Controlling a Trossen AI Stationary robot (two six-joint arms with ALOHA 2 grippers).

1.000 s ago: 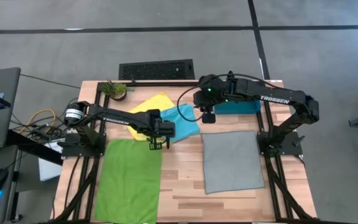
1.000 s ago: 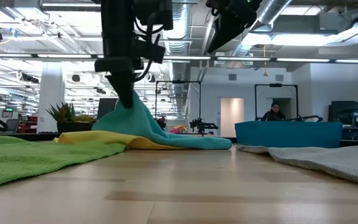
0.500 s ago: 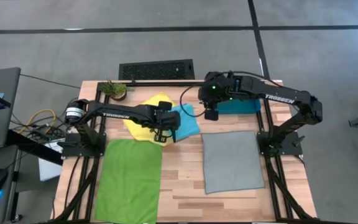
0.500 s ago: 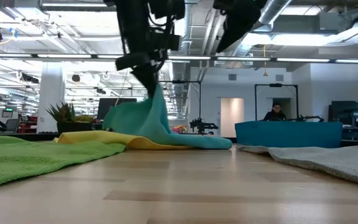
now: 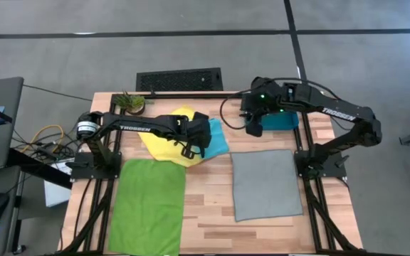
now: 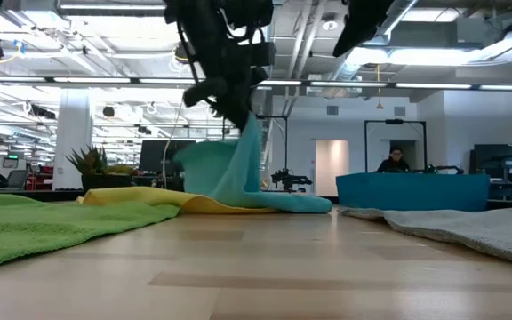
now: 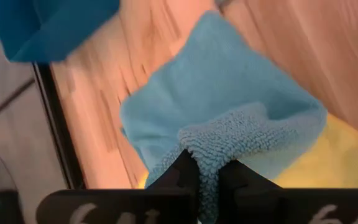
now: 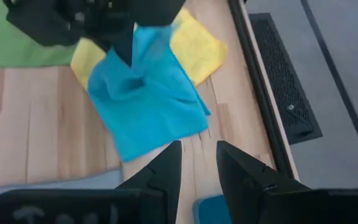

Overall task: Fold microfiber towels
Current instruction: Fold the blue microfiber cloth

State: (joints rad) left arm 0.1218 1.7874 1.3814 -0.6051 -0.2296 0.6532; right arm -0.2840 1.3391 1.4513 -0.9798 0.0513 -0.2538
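Note:
My left gripper (image 5: 196, 148) is shut on the light turquoise-blue towel (image 5: 218, 139), which lies partly over the yellow towel (image 5: 166, 141) at the table's far middle. In the low view the turquoise towel (image 6: 243, 173) rises in a peak to that gripper (image 6: 231, 105). The lime green towel (image 5: 148, 203) lies flat at the near left and the grey towel (image 5: 265, 183) flat at the near right. My right gripper (image 5: 255, 130) hovers open above the table, beside the teal bin (image 5: 282, 122), with nothing between its fingers (image 8: 166, 165). My left gripper pinches a bunched fold of the turquoise towel's edge (image 7: 209, 152) between its two fingers (image 7: 185, 177). It comes from above, slanting down. The held part is lifted clear, and the cloth hangs from it to its lower part (image 6: 296, 204), which lies on the table.
A small potted plant (image 5: 130, 103) stands at the far left corner. The teal bin (image 6: 412, 189) sits at the far right, close under my right arm. Bare wood (image 5: 208, 213) shows between the green and grey towels.
My left gripper has gone up and toward the table's right and far edges, rolling its wrist. It has drawn the turquoise towel's held edge up and over, while the towel's far right part has stayed on the table. My right gripper has risen and drawn back toward the right edge.

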